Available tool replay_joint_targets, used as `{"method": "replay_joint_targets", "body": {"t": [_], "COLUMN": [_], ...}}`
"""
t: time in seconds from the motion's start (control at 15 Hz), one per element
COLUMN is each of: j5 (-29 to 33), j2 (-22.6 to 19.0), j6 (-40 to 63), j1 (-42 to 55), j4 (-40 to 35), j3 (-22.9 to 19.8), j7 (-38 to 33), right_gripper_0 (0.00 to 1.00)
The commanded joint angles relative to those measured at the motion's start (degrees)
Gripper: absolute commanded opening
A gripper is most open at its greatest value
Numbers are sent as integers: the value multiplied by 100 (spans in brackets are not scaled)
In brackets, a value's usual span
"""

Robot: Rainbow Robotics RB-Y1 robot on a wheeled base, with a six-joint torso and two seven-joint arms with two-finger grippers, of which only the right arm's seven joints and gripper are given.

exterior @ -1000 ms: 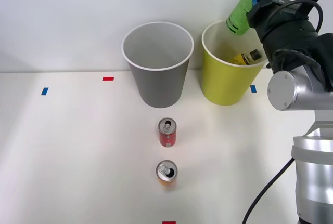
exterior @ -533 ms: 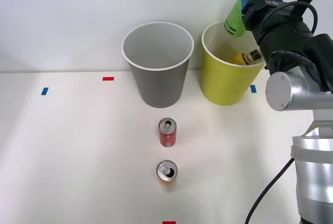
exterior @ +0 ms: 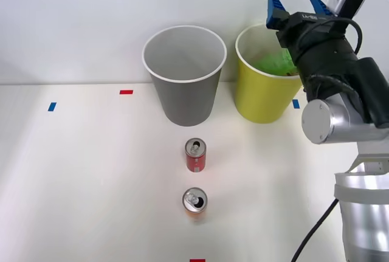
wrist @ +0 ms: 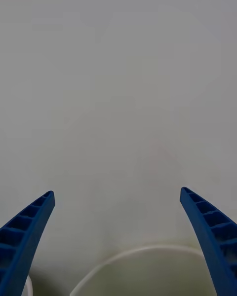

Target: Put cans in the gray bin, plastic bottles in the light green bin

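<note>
Front view, as I see it from the console. Right gripper (exterior: 296, 8): above the far rim of the green bin (exterior: 258, 101), fingers spread apart, holding nothing. Green bottle (exterior: 273, 64): inside the green bin, its label showing over the rim, blurred. Gray bin (exterior: 185, 98): just left of the green bin, upright, pale inside, not touching it as far as I can tell. Red can (exterior: 195, 155): upright on the table (exterior: 85, 177), near side of the gray bin. Orange can (exterior: 195, 203): upright, nearer me than the red can, in line with it, apart from it. Tape marks: red (exterior: 126, 92) left of the gray bin, blue (exterior: 51, 106) farther left, blue (exterior: 295, 103) right of the green bin, red (exterior: 197, 260) at the near edge.

Right wrist view. I log both blue ribbed fingers (wrist: 27, 232) wide apart, with bare pale wall between them. White bin rim (wrist: 133, 254): a curved arc beneath the fingers.
</note>
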Motion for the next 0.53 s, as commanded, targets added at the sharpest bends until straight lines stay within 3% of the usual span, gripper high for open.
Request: {"method": "replay_joint_targets", "body": {"t": [0.07,0.27,0.53], "j5": [1,-25,10], "j2": [-64,-81,-187], "j6": [-743,-743,-849], "j1": [1210,2414,3768], "j4": [-690,-1842,-2782], "j3": [362,608,802], "j7": [46,46,72], "right_gripper_0": [85,85,85]}}
